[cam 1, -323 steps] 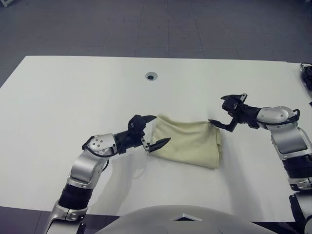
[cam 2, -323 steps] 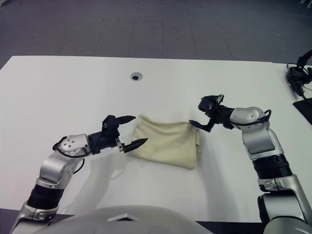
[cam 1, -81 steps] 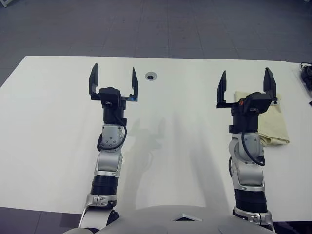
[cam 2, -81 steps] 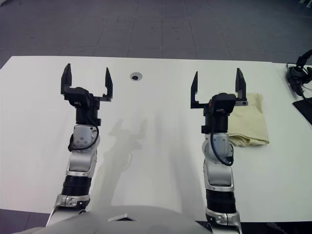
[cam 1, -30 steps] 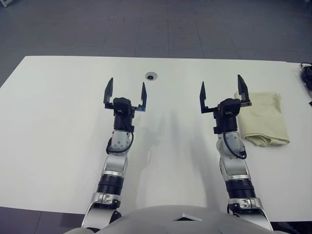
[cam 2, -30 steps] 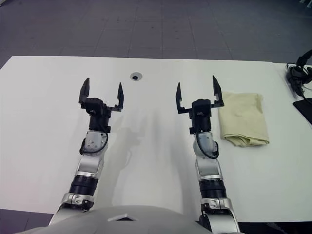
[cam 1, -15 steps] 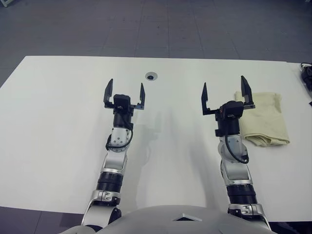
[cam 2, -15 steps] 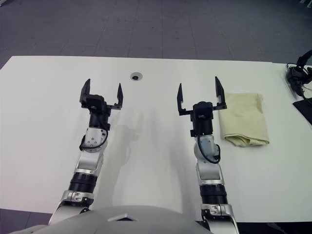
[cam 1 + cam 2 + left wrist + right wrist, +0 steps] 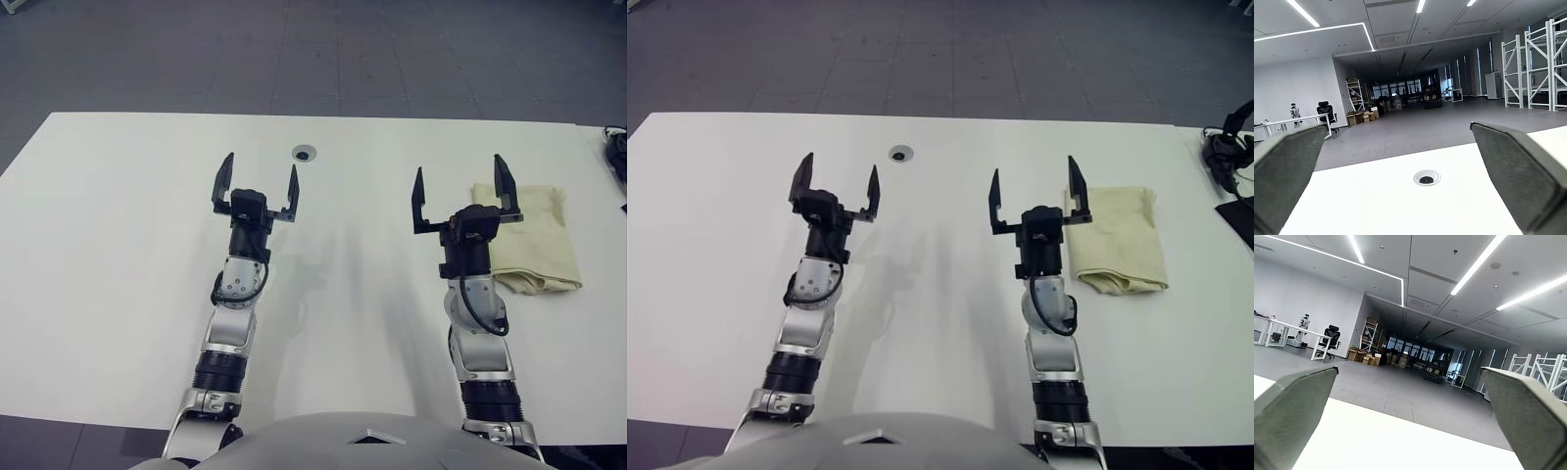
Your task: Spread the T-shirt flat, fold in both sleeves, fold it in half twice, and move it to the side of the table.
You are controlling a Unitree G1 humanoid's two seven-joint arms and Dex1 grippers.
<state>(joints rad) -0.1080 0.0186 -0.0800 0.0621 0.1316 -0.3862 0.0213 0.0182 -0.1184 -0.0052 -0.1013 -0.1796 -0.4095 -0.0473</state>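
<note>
- A white table (image 9: 118,245) fills most of the head views, with a round cable port (image 9: 305,153) set near its far edge.
- Dark cables (image 9: 1220,147) lie at the table's right edge.
- Beyond the table the floor (image 9: 343,49) is laid with dark grey tiles.
- The wrist views look into a long open hall with a white wall (image 9: 1293,88) on one side.
- Long light strips (image 9: 1303,13) run along the ceiling (image 9: 1430,284).
- A black office chair (image 9: 1326,111) stands beside a white desk (image 9: 1288,121).
- Tall white shelving racks (image 9: 1533,68) stand across the hall.
- Stacked boxes (image 9: 1364,116) sit near a row of dark windows (image 9: 1396,90) at the far end.
</note>
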